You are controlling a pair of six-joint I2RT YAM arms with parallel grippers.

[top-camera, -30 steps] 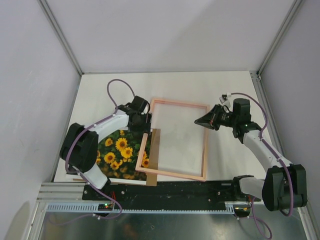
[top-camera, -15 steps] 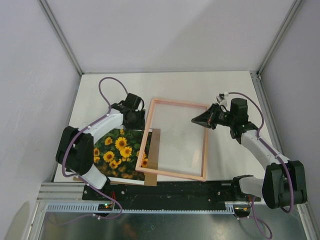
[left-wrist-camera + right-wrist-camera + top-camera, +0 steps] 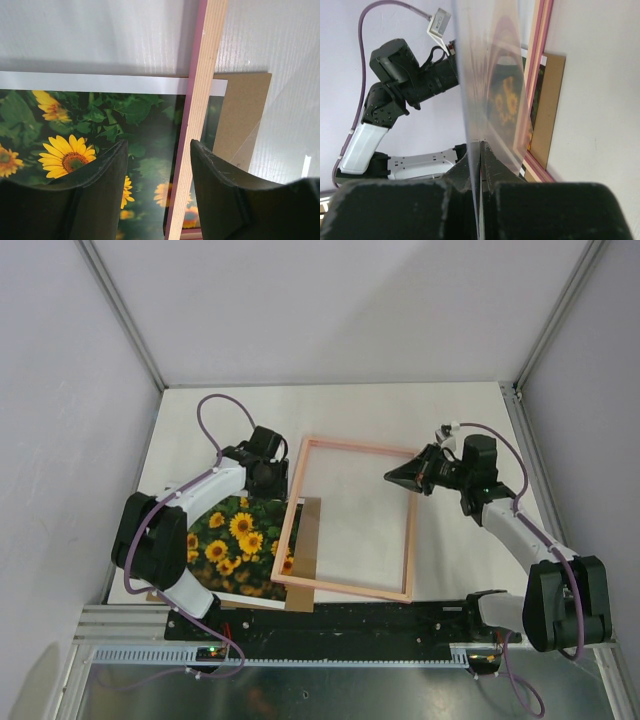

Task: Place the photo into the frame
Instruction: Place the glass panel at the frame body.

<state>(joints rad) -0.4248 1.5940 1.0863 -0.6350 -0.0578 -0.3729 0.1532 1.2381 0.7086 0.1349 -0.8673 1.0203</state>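
Observation:
The sunflower photo lies face up at the front left, on the brown backing board. The frame lies peach side up, its left rail over the photo's right part. My left gripper is open above the photo. In the left wrist view the frame rail runs between its fingertips, close to the right one, over the photo. My right gripper is shut on a clear pane, held on edge over the frame's far right corner; the jaws clamp its rim.
The backing board sticks out past the photo's right edge, also in the right wrist view. White walls with metal posts enclose the table. The black rail with the arm bases runs along the near edge.
My left gripper has moved back and left from the frame's left rail, and its arm has swung outward. My right gripper with the pane has risen slightly. The frame has not moved.

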